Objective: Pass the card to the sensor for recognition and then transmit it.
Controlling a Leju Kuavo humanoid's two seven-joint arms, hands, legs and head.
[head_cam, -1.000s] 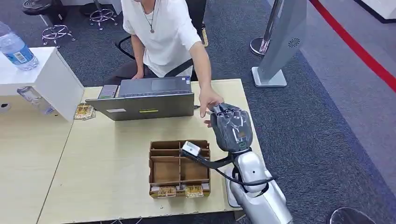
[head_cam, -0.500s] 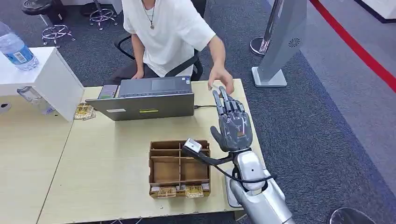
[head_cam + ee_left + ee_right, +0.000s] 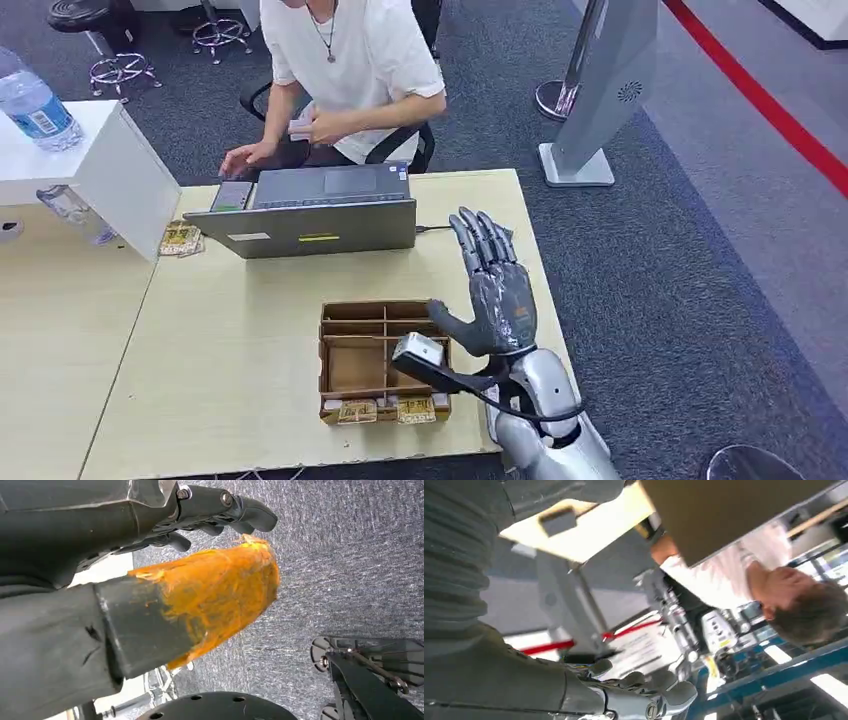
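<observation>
Left of the laptop (image 3: 315,225), nothing has shifted: a small heap of patterned packets (image 3: 180,238) lies just beside its corner. The robot's left hand (image 3: 150,595) hangs over grey carpet, well away from the laptop. Its thumb is wrapped in orange tape and its dark fingers (image 3: 240,517) are bent at the tips, with nothing visible in them, though I cannot tell how far they are closed.

Behind the laptop, the person (image 3: 345,60) has drawn back the arm that a second ago reached out to the robot's palm. Both of the person's hands are now close in. One is near the laptop's back left corner, and the other is at the chest holding something pale (image 3: 300,125). This is probably the card (too small to be sure).

Right of the laptop, the right hand (image 3: 495,285) was folded a second ago. It now stands upright with its fingers spread wide, and it is empty. The handover looks finished.

A small dark card reader can be picked out right of the laptop, partly hidden behind the right hand's fingers. In the right wrist view the right hand is cut off at the frame's edge and everything beyond it is blurred.
</observation>
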